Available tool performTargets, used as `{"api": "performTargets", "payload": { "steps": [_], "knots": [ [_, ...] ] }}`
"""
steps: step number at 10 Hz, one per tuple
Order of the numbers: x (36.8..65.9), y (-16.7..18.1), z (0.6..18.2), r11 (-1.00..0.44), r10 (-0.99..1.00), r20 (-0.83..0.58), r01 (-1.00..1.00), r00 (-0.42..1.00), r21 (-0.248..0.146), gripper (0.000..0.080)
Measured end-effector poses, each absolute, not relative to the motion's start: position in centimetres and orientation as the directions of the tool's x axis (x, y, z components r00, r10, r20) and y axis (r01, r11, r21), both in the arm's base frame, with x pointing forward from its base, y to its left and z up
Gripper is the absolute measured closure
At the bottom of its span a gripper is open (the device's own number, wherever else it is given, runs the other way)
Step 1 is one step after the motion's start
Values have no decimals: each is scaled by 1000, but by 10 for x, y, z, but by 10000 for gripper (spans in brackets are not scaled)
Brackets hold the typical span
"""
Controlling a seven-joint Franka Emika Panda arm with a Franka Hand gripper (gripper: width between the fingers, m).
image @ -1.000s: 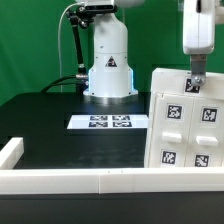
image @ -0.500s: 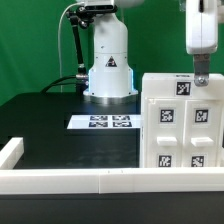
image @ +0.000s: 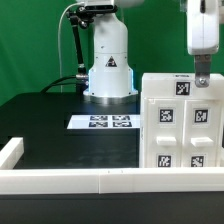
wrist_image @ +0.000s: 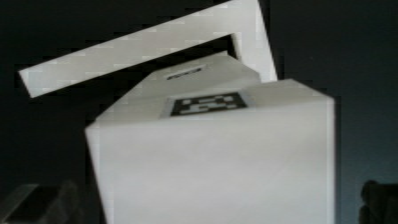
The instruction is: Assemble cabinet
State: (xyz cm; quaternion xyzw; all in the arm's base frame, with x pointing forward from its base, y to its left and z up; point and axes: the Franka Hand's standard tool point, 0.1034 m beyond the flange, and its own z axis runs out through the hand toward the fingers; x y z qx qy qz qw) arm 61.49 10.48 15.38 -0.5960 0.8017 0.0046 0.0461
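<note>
Jaws opened; claw [image: 202,79] on cabinet [image: 181,122] top edge

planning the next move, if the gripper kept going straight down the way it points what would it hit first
Most likely the cabinet: the gripper points down at its top edge and seems already touching it, though depth is unclear.

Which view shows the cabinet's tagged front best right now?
The exterior view: the cabinet faces that camera squarely, its grid of tagged blocks visible, with the gripper at its top edge. The wrist view shows only a plain white side, faces with two tags, and an L-shaped white rail corner beyond.
</note>
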Motion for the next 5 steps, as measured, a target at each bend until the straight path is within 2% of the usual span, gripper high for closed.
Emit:
{"api": "performTargets", "payload": {
  "steps": [5],
  "knots": [
    [615, 105, 154, 287, -956, -79, -957, -283, -47, 3]
  ]
}}
